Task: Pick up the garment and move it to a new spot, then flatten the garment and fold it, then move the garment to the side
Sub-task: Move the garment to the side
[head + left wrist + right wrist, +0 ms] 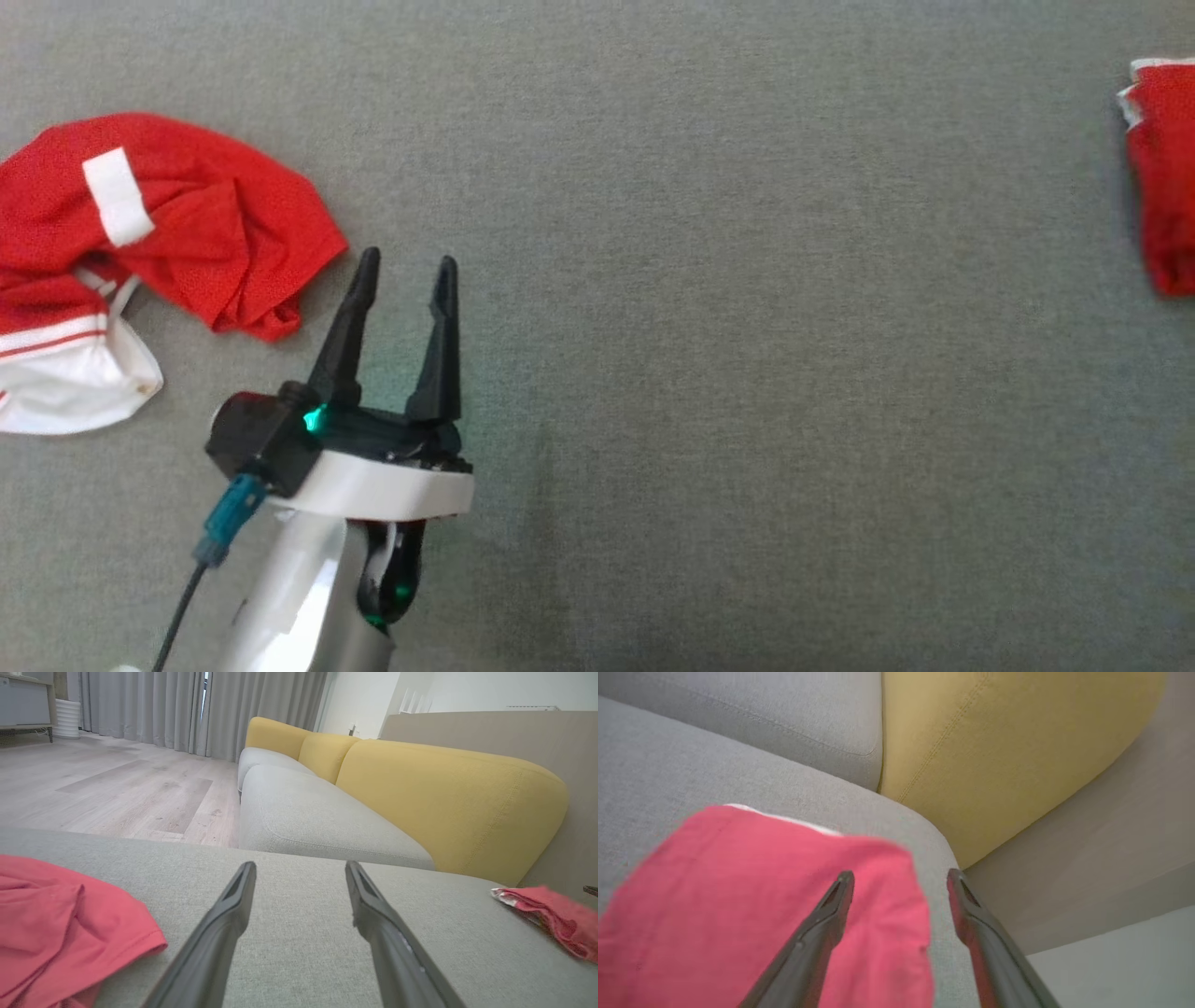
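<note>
On the grey cushion (pixel 747 373), two red pieces are lying well apart. In the head view, the folded red garment (pixel 1162 177) is sitting at the 3 o'clock edge, cut off by the frame, with a thin white trim showing along its upper corner. A crumpled red-and-white garment (pixel 140 243) is lying in a heap at 9 o'clock, with a white patch on its red cloth and a white band trailing toward 8 o'clock.

The left jaws are hovering at about 7 o'clock in the head view. Their two dark fingers (pixel 347 327) are pointing toward 12 o'clock and standing wide apart, holding nothing. The crumpled garment's hem is lying just beside them on the 10 o'clock side.

In the right wrist view, the right jaws are also standing wide apart, with nothing between the fingers (pixel 817 938). One finger is showing in front of the folded garment's red cloth and the other in front of bare grey cushion. Whether either tip is touching the cloth cannot be told.

A yellow backrest (pixel 994 756) is rising behind the cushion toward 1 o'clock in that view.
</note>
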You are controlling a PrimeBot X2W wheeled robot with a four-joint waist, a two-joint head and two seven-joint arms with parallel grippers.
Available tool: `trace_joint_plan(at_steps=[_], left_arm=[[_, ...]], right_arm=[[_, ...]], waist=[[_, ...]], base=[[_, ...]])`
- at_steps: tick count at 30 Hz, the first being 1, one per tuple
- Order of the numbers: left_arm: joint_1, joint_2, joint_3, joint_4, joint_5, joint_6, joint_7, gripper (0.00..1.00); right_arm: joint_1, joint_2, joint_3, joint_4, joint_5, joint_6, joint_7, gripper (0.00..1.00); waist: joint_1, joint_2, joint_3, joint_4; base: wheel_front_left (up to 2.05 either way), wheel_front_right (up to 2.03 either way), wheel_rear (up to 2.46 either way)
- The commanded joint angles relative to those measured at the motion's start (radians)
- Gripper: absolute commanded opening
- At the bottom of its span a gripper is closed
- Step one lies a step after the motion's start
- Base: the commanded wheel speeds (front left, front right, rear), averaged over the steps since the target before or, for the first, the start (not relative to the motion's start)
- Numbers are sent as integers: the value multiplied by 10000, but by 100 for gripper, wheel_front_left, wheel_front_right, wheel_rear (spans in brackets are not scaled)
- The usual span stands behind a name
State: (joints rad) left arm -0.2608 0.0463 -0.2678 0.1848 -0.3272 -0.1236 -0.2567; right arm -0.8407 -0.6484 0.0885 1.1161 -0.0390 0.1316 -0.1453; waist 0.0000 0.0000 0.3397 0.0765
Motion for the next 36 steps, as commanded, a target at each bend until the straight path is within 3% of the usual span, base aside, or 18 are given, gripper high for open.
trace_joint_plan(at_steps=[1,6,12,16,18,26,36], left_arm=[[-224,39,447,-315,52,-31,-51,100],[-70,39,825,-381,80,-39,-51,100],[287,39,1147,-548,70,-43,-51,100],[534,39,1170,-632,84,-44,-51,100],[616,39,1147,-657,104,-45,-51,100],[941,39,934,-650,109,-50,-51,100],[1416,39,827,-614,172,-52,-51,100]], right_arm=[[-152,-76,-256,-313,-115,-9,-242,100],[-311,1125,-1182,-1260,-77,-9,-669,100],[500,3430,-1854,-3506,437,-9,-883,100],[1766,5131,-2113,-5257,781,-9,-756,100],[2519,5678,-2053,-6035,931,-9,-612,100],[5018,5976,-980,-7210,2529,-9,-724,100],[6333,5980,-680,-7259,2658,-9,-1151,100]], waist=[[0,0,-164,-135],[0,0,-684,-517],[0,0,-1354,-963],[0,0,-1679,-1106],[0,0,-1761,-1111],[0,0,-2035,-993],[0,0,-2233,-792]], base=[[0,0,0],[0,0,0],[0,0,0],[0,0,0],[0,0,0],[0,0,0],[0,0,0]])
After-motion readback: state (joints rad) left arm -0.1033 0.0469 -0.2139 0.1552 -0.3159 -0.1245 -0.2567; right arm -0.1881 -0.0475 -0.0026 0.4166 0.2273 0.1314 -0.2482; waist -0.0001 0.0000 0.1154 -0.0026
